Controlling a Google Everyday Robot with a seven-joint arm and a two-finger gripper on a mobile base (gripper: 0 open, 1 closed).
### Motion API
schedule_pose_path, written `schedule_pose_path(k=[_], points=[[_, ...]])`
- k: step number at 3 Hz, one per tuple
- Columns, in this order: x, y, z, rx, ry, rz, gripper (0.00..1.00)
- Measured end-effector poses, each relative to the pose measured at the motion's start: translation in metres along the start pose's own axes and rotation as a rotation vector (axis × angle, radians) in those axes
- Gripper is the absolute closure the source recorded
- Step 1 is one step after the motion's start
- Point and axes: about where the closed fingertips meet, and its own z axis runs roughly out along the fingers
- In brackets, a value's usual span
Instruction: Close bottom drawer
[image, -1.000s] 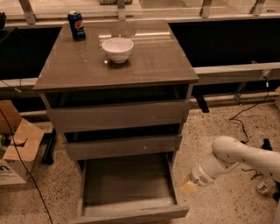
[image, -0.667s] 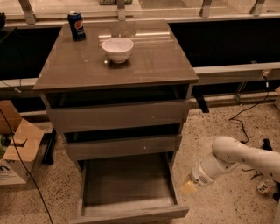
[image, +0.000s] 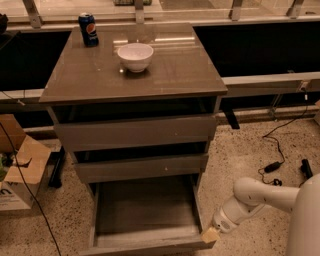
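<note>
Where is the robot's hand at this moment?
In the camera view, the hand is low on the right, at the front right corner of the open bottom drawer.

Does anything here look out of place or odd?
Yes: the bottom drawer is pulled far out of the cabinet, its floor exposed. The gripper is by its front corner.

Smooth, rounded white arm (image: 262, 196); tan-tipped gripper (image: 210, 235) at bottom drawer (image: 145, 209)
</note>
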Motion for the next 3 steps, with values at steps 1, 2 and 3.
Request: schedule_pose_path(k=[1,2,3], points=[[0.028,-0.014,0.044,-0.049,-0.007,0.064,1.0],[0.04,-0.033,0.091,-0.103,-0.016,0.1,1.0],[0.054,-0.052,0.13,-0.146,-0.014,0.152,1.0]])
